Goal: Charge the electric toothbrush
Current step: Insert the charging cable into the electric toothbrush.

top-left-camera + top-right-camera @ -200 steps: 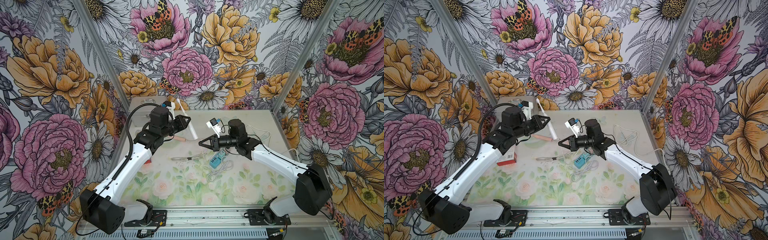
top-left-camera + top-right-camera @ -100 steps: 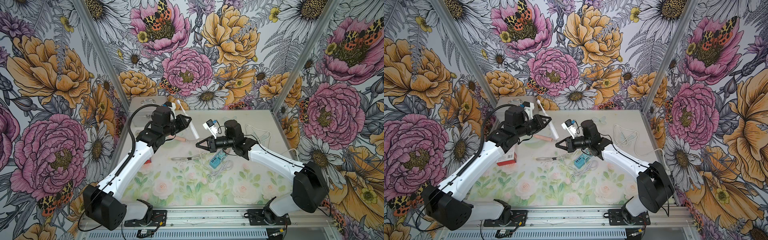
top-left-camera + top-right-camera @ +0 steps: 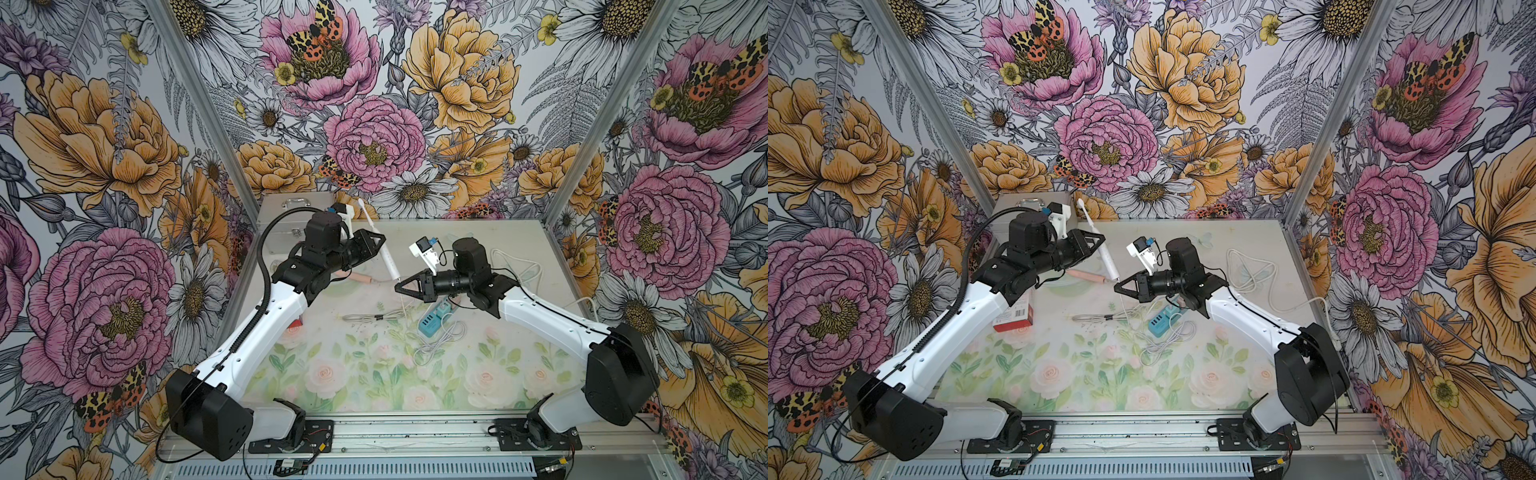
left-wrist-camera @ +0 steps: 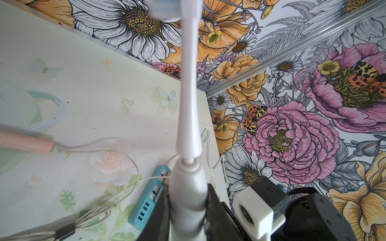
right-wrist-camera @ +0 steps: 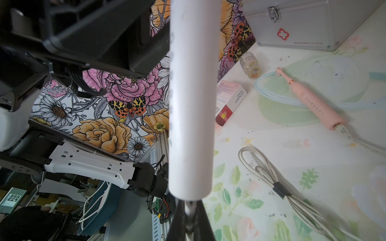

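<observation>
A white electric toothbrush (image 3: pixel 384 253) (image 3: pixel 1106 257) hangs tilted above the table in both top views, head toward the back wall. My left gripper (image 3: pixel 380 239) (image 4: pixel 188 196) is shut on its upper handle (image 4: pixel 188 104). My right gripper (image 3: pixel 398 286) (image 3: pixel 1117 286) (image 5: pixel 189 208) is shut on a small white charging plug (image 5: pixel 189 209). The plug sits right at the flat bottom end of the handle (image 5: pixel 191 104). I cannot tell whether it is inserted. Its thin cable (image 3: pixel 405 307) drops to the table.
A blue power strip (image 3: pixel 434 322) (image 4: pixel 146 206) lies under my right wrist, next to a bundled cable (image 3: pixel 374 318) (image 5: pixel 277 187). A pink toothbrush (image 3: pixel 361 278) (image 5: pixel 313 102) with a cable plugged in lies behind. A red-white box (image 3: pixel 1013 316), small bottle (image 5: pixel 249 65) and metal case (image 3: pixel 286 220) stand left.
Both arms shifted only slightly; the plug and the toothbrush's bottom end stay close together. Both grips are unchanged.
</observation>
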`<action>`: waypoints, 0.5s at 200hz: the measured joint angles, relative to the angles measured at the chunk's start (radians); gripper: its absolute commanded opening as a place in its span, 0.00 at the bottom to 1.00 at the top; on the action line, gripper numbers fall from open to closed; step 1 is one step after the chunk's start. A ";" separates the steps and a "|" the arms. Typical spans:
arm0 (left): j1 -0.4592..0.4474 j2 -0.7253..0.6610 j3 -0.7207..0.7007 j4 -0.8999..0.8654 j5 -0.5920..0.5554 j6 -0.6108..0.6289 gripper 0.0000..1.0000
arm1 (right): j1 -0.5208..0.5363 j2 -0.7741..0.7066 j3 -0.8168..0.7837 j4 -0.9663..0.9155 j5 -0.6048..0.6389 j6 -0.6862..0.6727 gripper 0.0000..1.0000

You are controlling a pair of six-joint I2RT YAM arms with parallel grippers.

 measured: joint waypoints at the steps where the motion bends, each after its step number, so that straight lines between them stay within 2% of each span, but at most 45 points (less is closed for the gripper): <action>1: 0.000 0.000 0.000 0.000 0.001 0.000 0.00 | 0.000 0.000 0.000 0.000 0.000 0.000 0.00; 100: 0.016 0.000 0.017 0.000 0.058 0.028 0.00 | 0.000 -0.010 0.002 0.003 -0.027 0.000 0.00</action>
